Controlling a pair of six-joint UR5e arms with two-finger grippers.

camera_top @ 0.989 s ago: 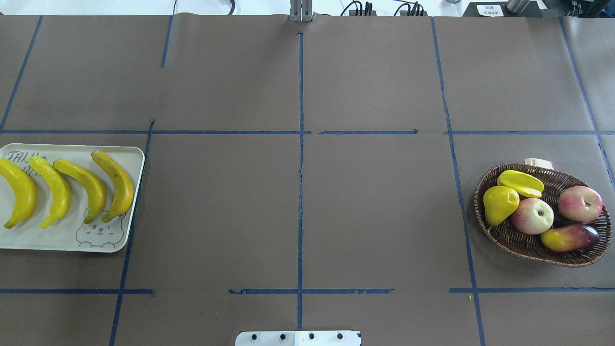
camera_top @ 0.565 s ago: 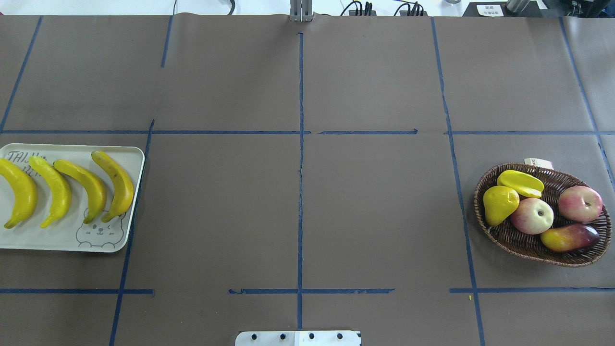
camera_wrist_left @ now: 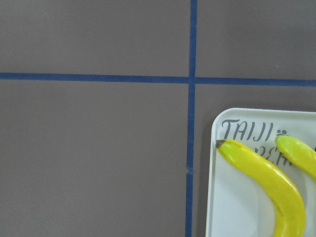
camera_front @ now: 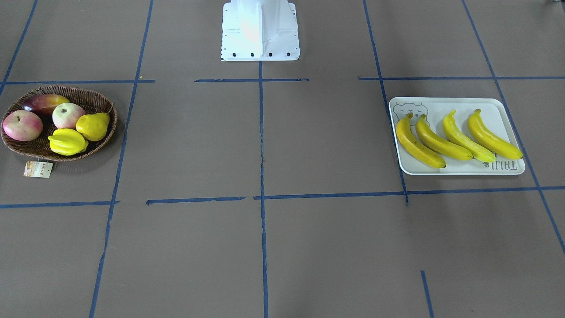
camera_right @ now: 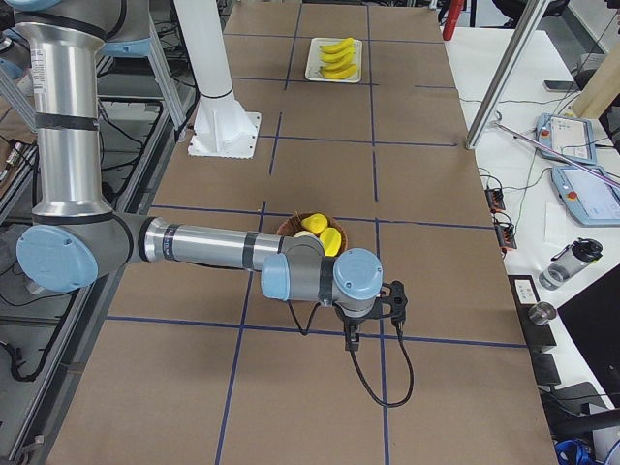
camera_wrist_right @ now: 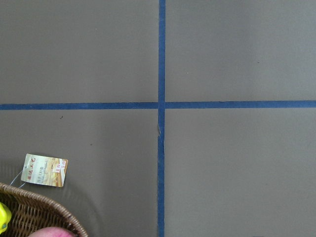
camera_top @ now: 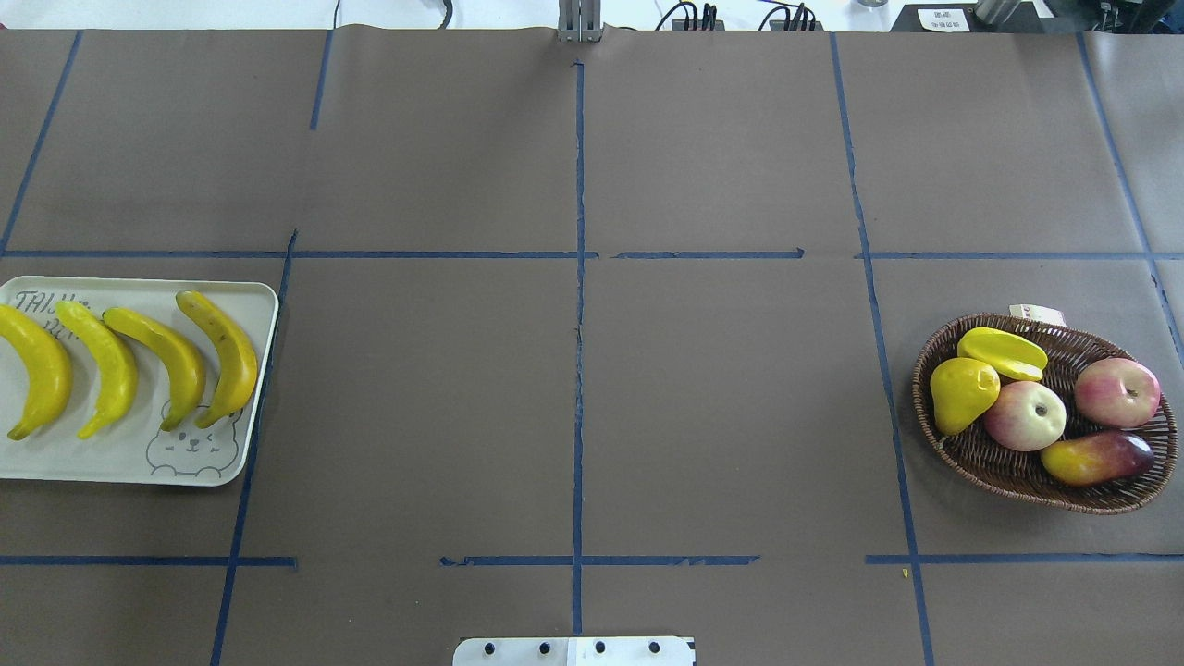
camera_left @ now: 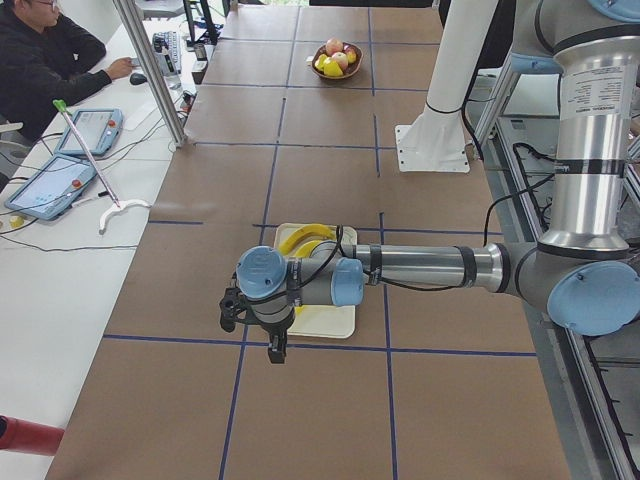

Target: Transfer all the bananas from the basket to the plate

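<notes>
All four bananas (camera_top: pixel 129 361) lie side by side on the plate (camera_top: pixel 92 462), which sits at the left edge of the tabletop (camera_top: pixel 721 398). Far across, by the right edge, the basket (camera_top: pixel 1017 488) holds only a pear (camera_top: pixel 962 393), a starfruit (camera_top: pixel 1004 353), two apples (camera_top: pixel 1024 415) and a mango (camera_top: pixel 1096 458). I see no banana in it.

The left hand (camera_left: pixel 252 325) hangs over the tabletop at the plate's outer side. Its own camera looks down on the lettered corner of the plate and two banana ends. The right hand (camera_right: pixel 373 315) hangs beyond the basket's rim, where the paper tag (camera_wrist_right: pixel 44 170) lies flat. From these side-on views I cannot tell whether either hand is spread or pressed together. Neither appears to carry any fruit, though that is hard to be sure of.

To my eye the moving is done and this is the closing step. The next move calls for no more picking, just drawing both arms clear without nudging the plate or basket.
</notes>
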